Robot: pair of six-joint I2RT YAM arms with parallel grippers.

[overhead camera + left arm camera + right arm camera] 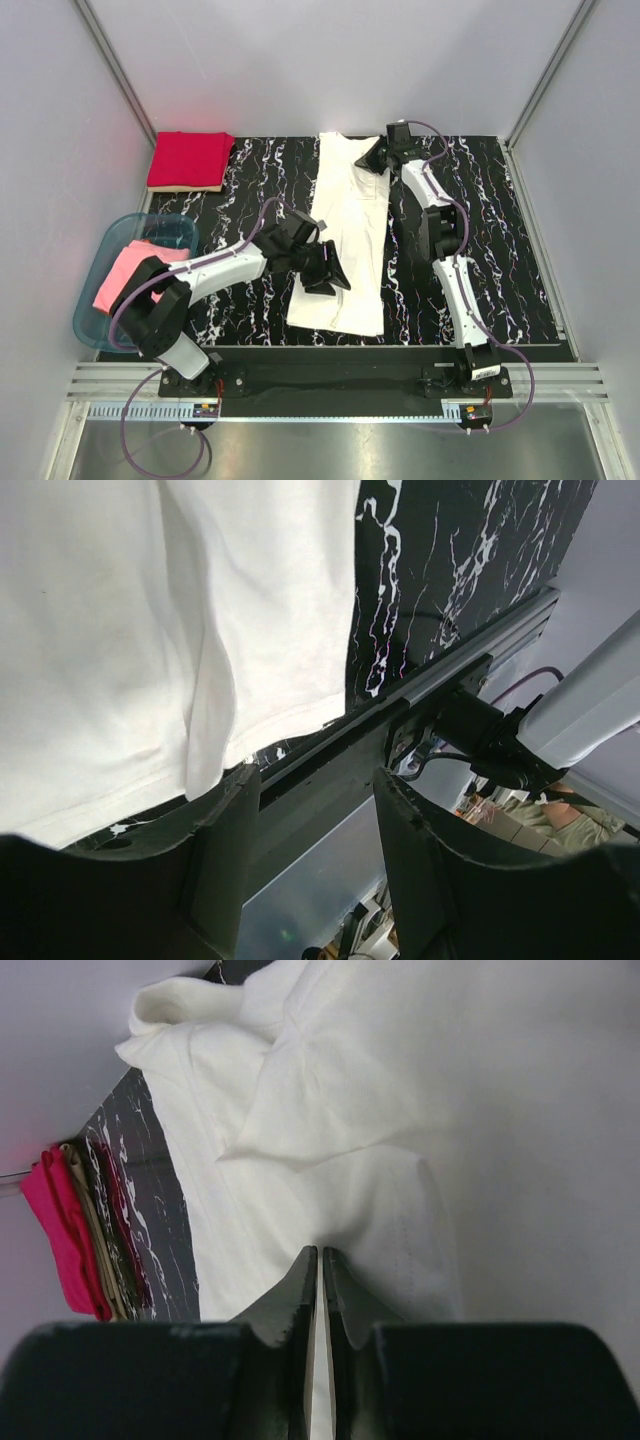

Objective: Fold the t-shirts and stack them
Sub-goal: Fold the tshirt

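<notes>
While the white t-shirt [345, 240] lies stretched lengthwise down the middle of the black marbled tabletop [500, 250], both arms are over it. It is a long narrow strip, with the hem end toward the arm bases and the collar end at the far edge.

The right pincer [374, 158] is at the far right edge of the cloth, by the sleeve. Its wrist view shows the jaws almost closed, with a thin sliver of white fabric pinched between them. The cloth ahead of the grip is bunched and creased.

The left pincer [325, 270] is over the near left part of the shirt. Its jaws are half open with nothing between them. Its wrist view shows the hem just beyond the fingertips, then bare tabletop. The fingers are clear of the fabric.

The red folded shirt [188, 158] sits in the far left corner on a tan layer [185, 186], well apart from the white one. The blue bin [178, 226] at the left edge holds a crumpled pink shirt [125, 275].
</notes>
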